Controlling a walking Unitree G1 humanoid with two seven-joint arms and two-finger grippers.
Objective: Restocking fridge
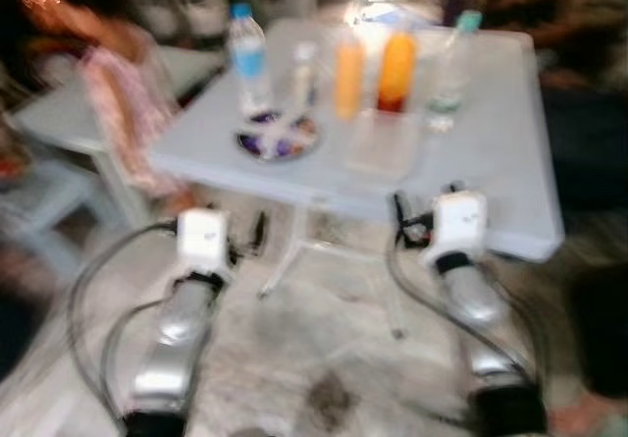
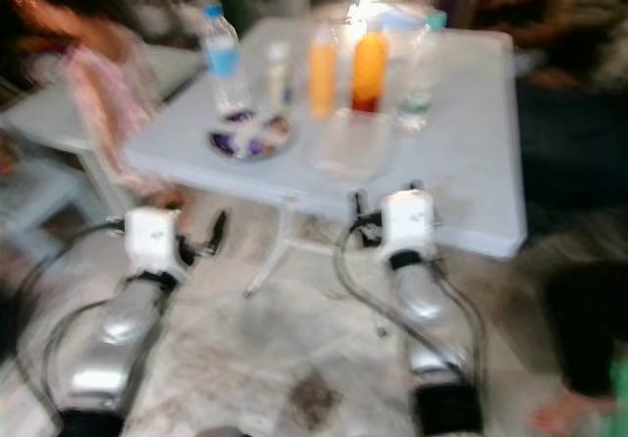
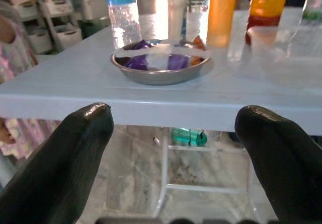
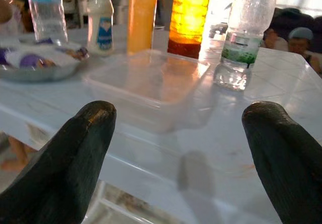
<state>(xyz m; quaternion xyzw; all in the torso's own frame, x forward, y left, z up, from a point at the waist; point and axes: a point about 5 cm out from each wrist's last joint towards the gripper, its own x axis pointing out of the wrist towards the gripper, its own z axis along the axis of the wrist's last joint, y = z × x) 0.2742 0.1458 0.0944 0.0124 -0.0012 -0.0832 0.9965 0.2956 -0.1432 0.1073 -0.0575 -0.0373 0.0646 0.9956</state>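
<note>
From the left eye view, blurred by motion, we see a pale grey-blue plastic table (image 1: 491, 162) with a smooth top and rounded edge, standing on thin white legs over a mottled stone floor (image 1: 324, 349). In a row on the table stand a clear water bottle with a blue label (image 1: 248, 59), a small white bottle (image 1: 303, 74), a tall orange juice bottle (image 1: 348, 76), a rounder orange-and-red bottle (image 1: 396, 69) and a clear bottle with a green label (image 1: 446, 74). In front of them sit a shallow metal dish (image 1: 278, 137) of purple-wrapped items and a clear plastic container (image 1: 383, 142). Both silver arms reach toward the near table edge, the left gripper (image 1: 257, 233) and the right gripper (image 1: 400, 211) slightly higher than it. A person in pink patterned cloth (image 1: 123, 103) stands by the table's left corner. In the left wrist view, we find the left gripper (image 3: 173, 133) spread wide and holding nothing, slightly higher than the table edge, the dish beyond. In the right wrist view, the right gripper (image 4: 178, 128) is likewise spread and empty, its glossy black fingers (image 4: 75, 153) low over the near edge, with the clear container straight ahead between them and open tabletop before it.
</note>
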